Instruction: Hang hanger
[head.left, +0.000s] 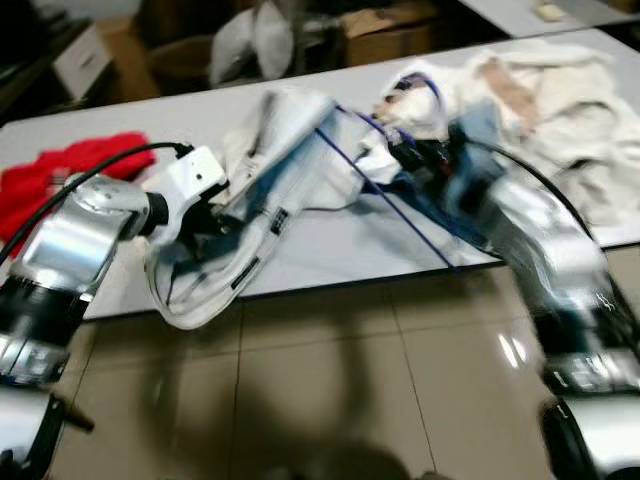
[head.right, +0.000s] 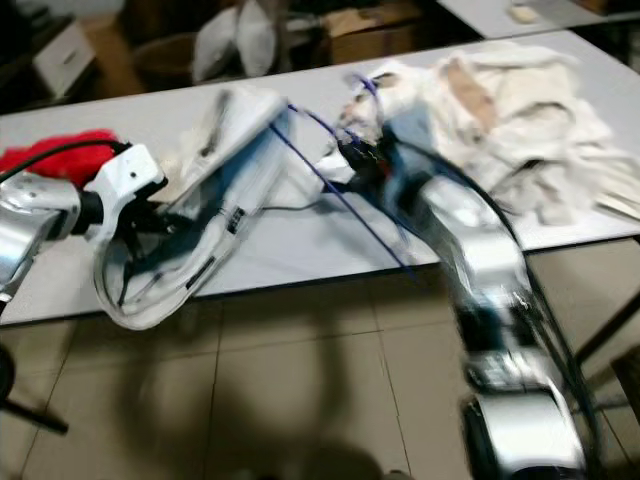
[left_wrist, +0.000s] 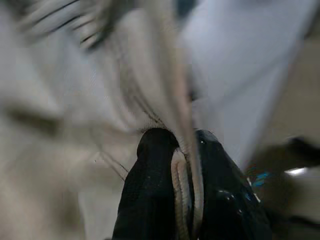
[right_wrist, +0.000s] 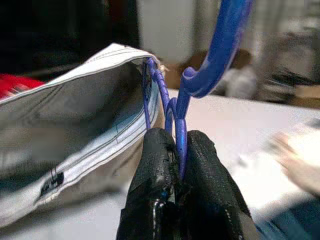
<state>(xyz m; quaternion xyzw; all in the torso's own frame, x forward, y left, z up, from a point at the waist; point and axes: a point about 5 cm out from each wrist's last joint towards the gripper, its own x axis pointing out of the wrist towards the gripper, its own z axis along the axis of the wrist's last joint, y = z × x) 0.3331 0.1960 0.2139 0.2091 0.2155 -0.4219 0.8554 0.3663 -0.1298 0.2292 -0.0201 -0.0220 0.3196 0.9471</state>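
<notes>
A thin blue hanger (head.left: 400, 215) slants over the table's front edge, one end tucked inside a white garment (head.left: 260, 190). My right gripper (head.left: 400, 155) is shut on the hanger just below its hook (right_wrist: 220, 45), and the right wrist view shows the blue plastic pinched between the black fingers (right_wrist: 155, 165). The garment (right_wrist: 75, 145) gapes open beside the hanger. It droops off the table's front, where my left gripper (head.left: 215, 215) is shut on its hem. In the left wrist view a folded fabric edge (left_wrist: 182, 185) lies squeezed between the fingertips. All views are motion-blurred.
A grey table (head.left: 330, 250) runs across the view. On it lie a red cloth (head.left: 60, 170) at the left and a heap of pale laundry (head.left: 540, 110) at the right. Cardboard boxes (head.left: 385, 35) and white bags (head.left: 250, 40) stand behind. Tiled floor (head.left: 330, 390) lies in front.
</notes>
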